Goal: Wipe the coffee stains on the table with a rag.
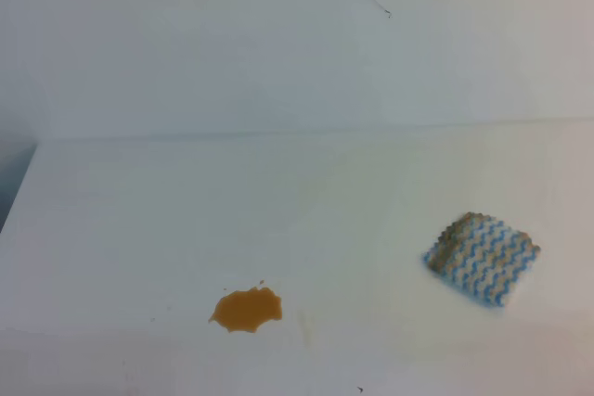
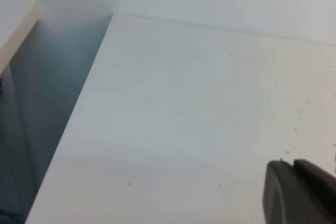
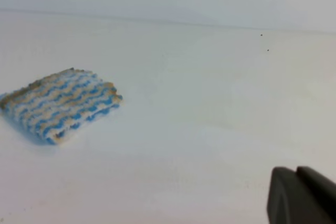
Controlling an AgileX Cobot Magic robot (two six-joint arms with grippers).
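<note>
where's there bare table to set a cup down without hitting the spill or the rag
The widest bare patch of table lies between the coffee stains and the rag. The whole stretch behind them, up to the back wall, is bare too. Nothing is crowded; only the near edge beside the puddle is tight.

The counter (image 1: 306, 210) looks smooth and matt white, like laminate, with a few tiny dark specks. The rag (image 1: 482, 258) at the right of the frame is knitted cloth, coarse and ribbed. The coffee stain (image 1: 246, 310) at lower centre looks wet, flat and orange-brown. A dark matt plastic hand (image 3: 302, 195) shows at lower right of the right wrist view.
</note>
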